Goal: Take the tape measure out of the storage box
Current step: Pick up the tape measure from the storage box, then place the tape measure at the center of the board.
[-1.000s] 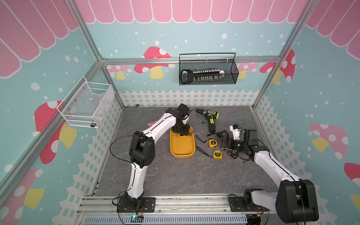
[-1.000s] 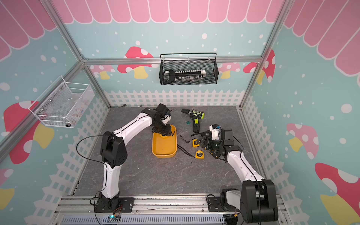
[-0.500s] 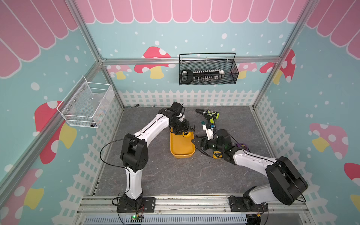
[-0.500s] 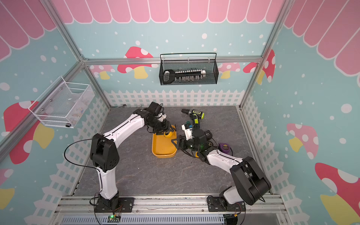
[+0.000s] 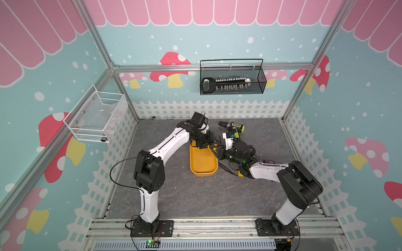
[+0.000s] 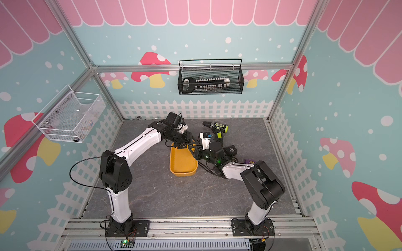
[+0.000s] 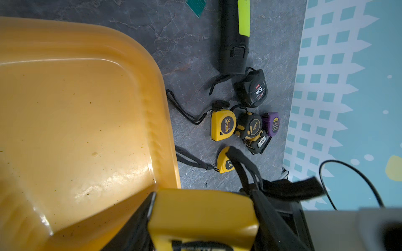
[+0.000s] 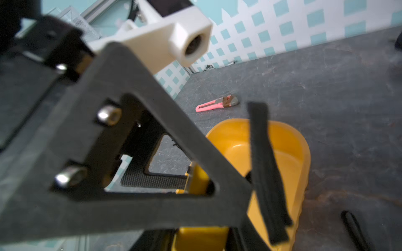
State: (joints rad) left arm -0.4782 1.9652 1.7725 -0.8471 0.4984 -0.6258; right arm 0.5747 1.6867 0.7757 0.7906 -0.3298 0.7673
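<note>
left gripper (image 5: 206,145): clamped on a boxy yellow plastic tape measure (image 7: 202,217), with a black finger (image 7: 134,228) on either side of it.
right gripper (image 5: 217,151): closing, tip to tip with the left gripper. The right wrist view shows the same yellow body (image 8: 200,239) between its jaws.
tape measure: between both grippers, over the box's far rim. Its black strap (image 8: 265,169) stands loose beside them.
storage box (image 5: 203,171): a shallow yellow-orange plastic tub, under the grippers and stretching back toward the arm bases.
six small tape measures (image 7: 224,125): clustered on the grey floor on the right arm's side.
green-black drill (image 5: 232,127): just beyond the right gripper.
pink utility knife (image 8: 217,103): on the floor beyond the left gripper.
</note>
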